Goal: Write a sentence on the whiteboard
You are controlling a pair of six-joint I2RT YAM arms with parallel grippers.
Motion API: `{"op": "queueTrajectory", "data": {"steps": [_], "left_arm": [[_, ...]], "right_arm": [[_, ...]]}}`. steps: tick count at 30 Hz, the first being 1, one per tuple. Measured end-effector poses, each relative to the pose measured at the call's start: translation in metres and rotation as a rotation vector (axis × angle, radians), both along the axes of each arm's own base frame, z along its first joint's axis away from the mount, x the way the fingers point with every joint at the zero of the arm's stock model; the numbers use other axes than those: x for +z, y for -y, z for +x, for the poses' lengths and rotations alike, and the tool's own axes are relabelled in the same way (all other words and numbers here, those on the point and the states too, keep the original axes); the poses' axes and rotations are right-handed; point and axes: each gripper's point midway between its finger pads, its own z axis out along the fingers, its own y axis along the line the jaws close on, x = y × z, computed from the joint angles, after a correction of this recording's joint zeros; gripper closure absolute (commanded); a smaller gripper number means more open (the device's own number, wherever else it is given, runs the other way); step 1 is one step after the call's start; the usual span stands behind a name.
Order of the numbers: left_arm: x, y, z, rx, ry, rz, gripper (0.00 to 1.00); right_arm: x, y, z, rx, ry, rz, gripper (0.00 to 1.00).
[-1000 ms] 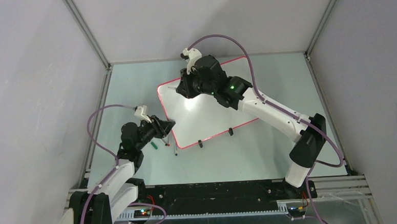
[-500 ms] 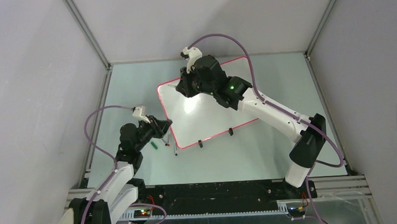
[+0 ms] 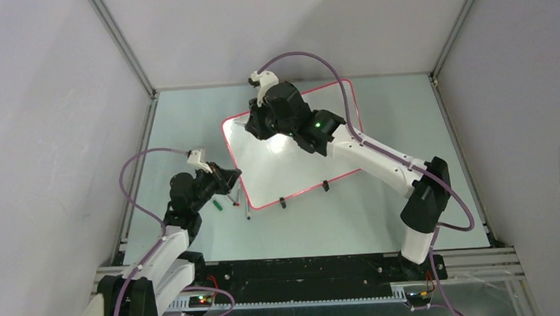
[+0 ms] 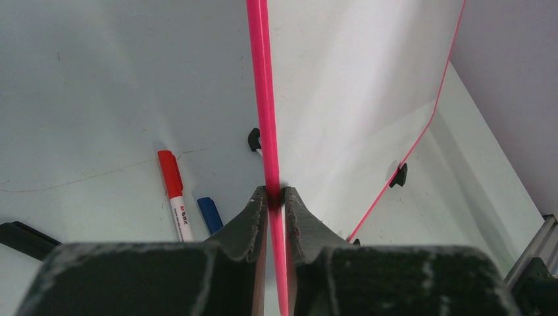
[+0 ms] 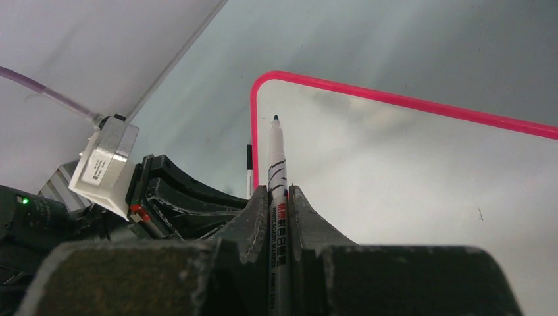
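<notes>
1 whiteboard, mid-table, skewed, 2 black clip feet on the long edge facing the arms. 2 grippers, both occupied:
- left gripper: jaws pinched on the board's pink rim at its left edge, a finger on each face.
- right gripper: jaws tight around 1 marker, cap off, dark tip pointing at the board's rounded far-left corner, just inside the rim. Can't tell if the tip touches.

Loose on the table just beside the gripped edge: 1 red-capped marker and 1 blue marker, side by side, not touching the board. The top view also shows 1 short green piece there; cap or marker, can't tell.
</notes>
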Motion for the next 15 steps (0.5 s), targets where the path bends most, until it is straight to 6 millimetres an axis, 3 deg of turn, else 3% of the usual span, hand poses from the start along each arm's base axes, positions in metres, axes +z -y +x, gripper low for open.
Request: {"op": "queueTrajectory", "data": {"steps": [5, 10, 15], "left_arm": [[0.000, 0.000, 0.000, -0.002, 0.002, 0.004, 0.89], [0.000, 0.000, 0.000, -0.003, 0.003, 0.005, 0.99], [-0.001, 0.000, 0.000, -0.004, 0.001, 0.005, 1.00]], "right_arm": [[-0.007, -0.007, 0.004, -0.002, -0.004, -0.019, 1.00], [-0.010, -0.017, 0.003, 0.009, 0.003, -0.033, 1.00], [-0.009, -0.024, 0.007, 0.003, 0.013, -0.042, 1.00]]}}
